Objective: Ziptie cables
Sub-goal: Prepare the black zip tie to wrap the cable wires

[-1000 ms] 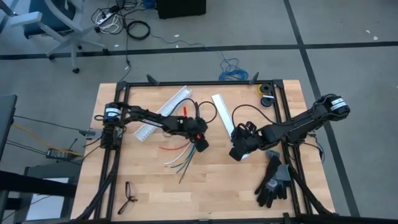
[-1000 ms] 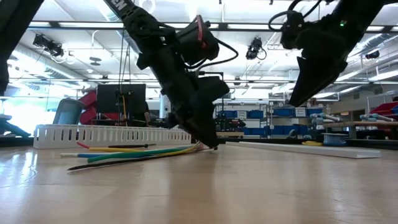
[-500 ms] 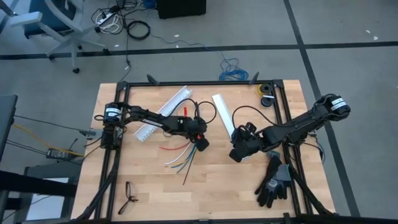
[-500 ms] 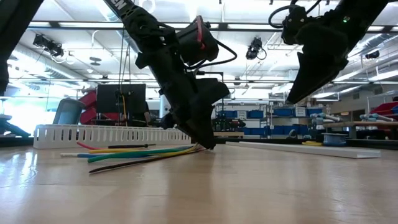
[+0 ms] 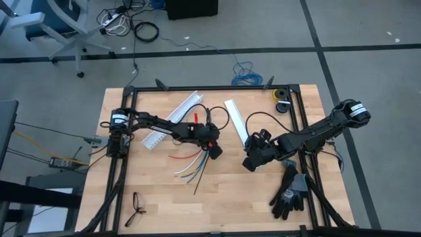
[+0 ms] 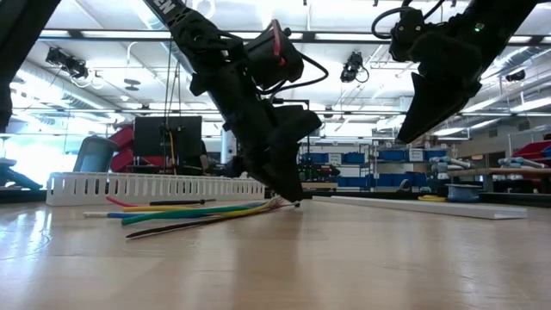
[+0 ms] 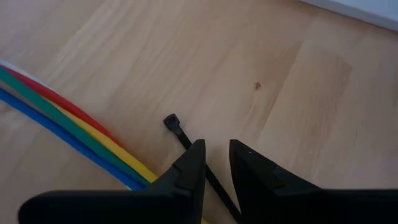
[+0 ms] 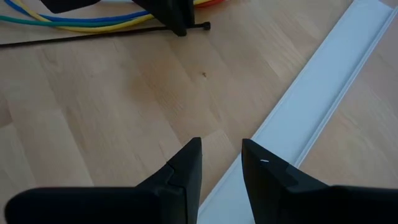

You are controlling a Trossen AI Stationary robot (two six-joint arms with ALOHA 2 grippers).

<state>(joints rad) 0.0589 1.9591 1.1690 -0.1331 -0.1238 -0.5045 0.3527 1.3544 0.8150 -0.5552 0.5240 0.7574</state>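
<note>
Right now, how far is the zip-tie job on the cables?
Nothing looks tied yet: the cables lie fanned out loose on the table. In hand: the left gripper is down at the bundle's joined end, part open over a black zip tie. The right gripper hangs above the table, holding nothing. Wrapping and tightening remain.

Left gripper [image 6: 293, 200] tip meets the cables [image 6: 189, 211] (fanned on wood)
</note>
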